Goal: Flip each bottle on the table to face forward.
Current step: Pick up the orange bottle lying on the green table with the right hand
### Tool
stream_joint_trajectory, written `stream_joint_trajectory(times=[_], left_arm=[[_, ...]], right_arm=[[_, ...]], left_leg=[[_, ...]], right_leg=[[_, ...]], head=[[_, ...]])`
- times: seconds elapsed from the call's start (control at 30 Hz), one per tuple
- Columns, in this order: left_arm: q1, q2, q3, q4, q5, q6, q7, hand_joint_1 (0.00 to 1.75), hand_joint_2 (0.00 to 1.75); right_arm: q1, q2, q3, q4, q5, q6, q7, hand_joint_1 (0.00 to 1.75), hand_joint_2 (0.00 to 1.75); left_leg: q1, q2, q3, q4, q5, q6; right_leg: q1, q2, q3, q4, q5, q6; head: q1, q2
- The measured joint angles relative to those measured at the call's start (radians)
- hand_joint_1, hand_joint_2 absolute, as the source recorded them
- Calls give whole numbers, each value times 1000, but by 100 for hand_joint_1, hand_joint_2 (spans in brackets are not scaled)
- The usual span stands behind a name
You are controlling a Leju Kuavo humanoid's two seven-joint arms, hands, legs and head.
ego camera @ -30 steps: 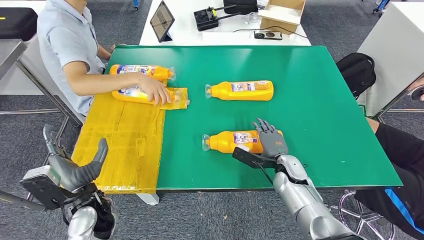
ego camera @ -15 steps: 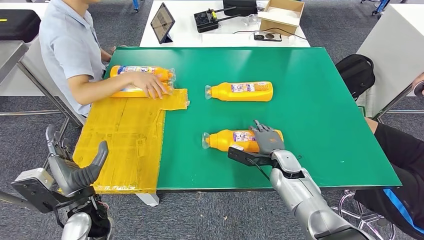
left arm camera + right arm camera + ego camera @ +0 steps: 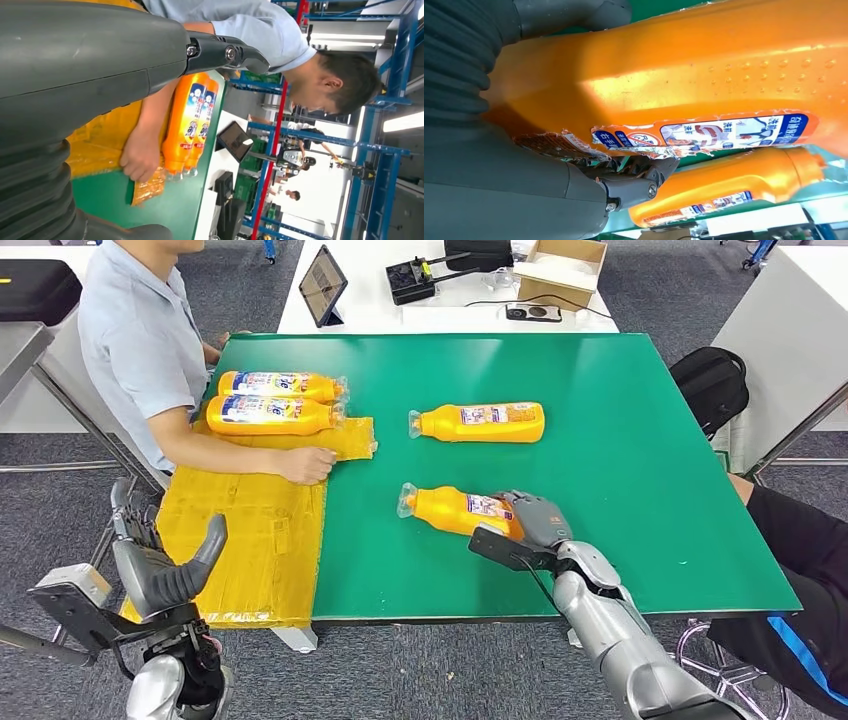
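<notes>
The near orange bottle (image 3: 452,510) lies at a slant on the green table (image 3: 650,480), cap end to the left. My right hand (image 3: 532,524) grips its base end, fingers curled over it. In the right wrist view the bottle (image 3: 704,65) sits between thumb and fingers, its torn label (image 3: 724,132) facing sideways. A second orange bottle (image 3: 480,422) lies farther back, label up, and appears again (image 3: 734,185) in the right wrist view. Two more bottles (image 3: 270,400) lie side by side at the far left. My left hand (image 3: 165,575) is raised near the table's left corner, holding nothing.
A yellow mat (image 3: 250,530) covers the table's left part. A seated person rests a hand (image 3: 305,464) on it near the two bottles (image 3: 192,125). A white desk behind holds a tablet (image 3: 323,282) and a cardboard box (image 3: 560,265). A black bag (image 3: 712,380) sits right.
My right hand's fingers curled down over the near bottle's base, and the bottle swung to a slant. The person laid the second bottle beside the first and drew the hand back onto the mat.
</notes>
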Motion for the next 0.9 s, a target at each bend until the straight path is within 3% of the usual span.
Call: stream_joint_trajectory(times=[0.1, 0.23, 0.33, 0.47, 0.53, 0.67, 0.9], left_arm=[[-4, 3, -3, 8, 6, -1, 0, 0, 175], [-11, 8, -18, 31, 19, -8, -6, 0, 175], [-15, 11, -41, 60, -4, -28, 2, 0, 175], [-13, 21, -131, 144, -32, -236, 76, 0, 175], [-6, 26, -199, 185, -55, -316, 62, 0, 175], [10, 36, -299, 212, -95, -338, 24, 0, 175], [19, 56, -369, 184, -27, -392, 18, 0, 175]], right_arm=[[15, 0, -11, -17, -58, 12, -40, 175, 175], [90, 17, -39, -109, -244, 47, -187, 175, 175], [168, 47, -56, -225, -325, 7, -267, 174, 175], [231, 85, -69, -402, -338, -112, -346, 175, 175], [239, 102, -67, -469, -339, -145, -371, 175, 175], [240, 136, -45, -530, -356, -157, -381, 175, 175], [231, 197, 50, -465, -348, -149, -397, 175, 175]], left_leg=[[0, 0, 0, 0, 0, 0], [0, 0, -1, 0, 0, 0], [0, -3, -3, 0, 0, 0], [0, -3, -7, 0, 0, 0], [-1, -2, -8, 0, 0, 0], [-1, -2, -9, 0, 0, 0], [1, -2, -9, 0, 0, 0]], right_leg=[[0, 0, 1, 0, 0, 0], [0, 0, 0, 0, 0, 0], [0, -1, -2, 0, 0, 0], [0, -2, -5, 0, 0, 0], [-1, -1, -6, 0, 0, 0], [-1, -1, -7, 0, 0, 0], [0, -1, -8, 0, 0, 0]], head=[[0, 0], [0, 0], [0, 0], [0, 0], [0, 0], [0, 0], [0, 0]])
